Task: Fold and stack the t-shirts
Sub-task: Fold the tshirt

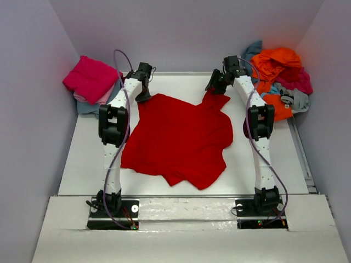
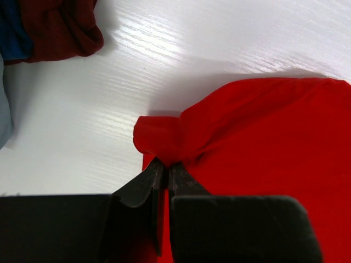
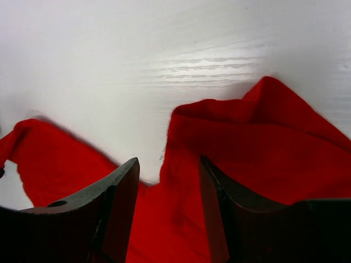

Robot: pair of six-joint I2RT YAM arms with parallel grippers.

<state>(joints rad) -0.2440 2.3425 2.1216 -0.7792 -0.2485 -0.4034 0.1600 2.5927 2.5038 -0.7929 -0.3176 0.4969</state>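
One white table [image 1: 82, 159] carries everything, and we take the red t-shirt [image 1: 181, 139], spread across its middle, as our reference. The garment lies open but not flat: its outline is irregular and the near hem is creased and doubled over. We judge it has been laid out alone for flattening ahead of the first fold.

Beyond its far right corner sits the unfolded heap [image 1: 279, 76], a jumble of orange, maroon, grey and teal cloth that we judge to be awaiting its turn. Beyond the far left corner sits the folded stack [image 1: 90, 82], magenta over pale pink over grey-blue. It is kept off the working area, presumably so finished pieces are not disturbed.

Both arms reach to the far edge of the red t-shirt, one at each corner, a posture suited to drawing that edge taut.

The left claw [image 2: 164, 167] is closed tight on a bunched corner of the red cloth, which puckers just ahead of the tips.

The right claw [image 3: 169, 170] stands parted about halfway, its jaws straddling a raised fold at the far right corner. It grips nothing, and we cannot tell whether the tips touch the cloth.
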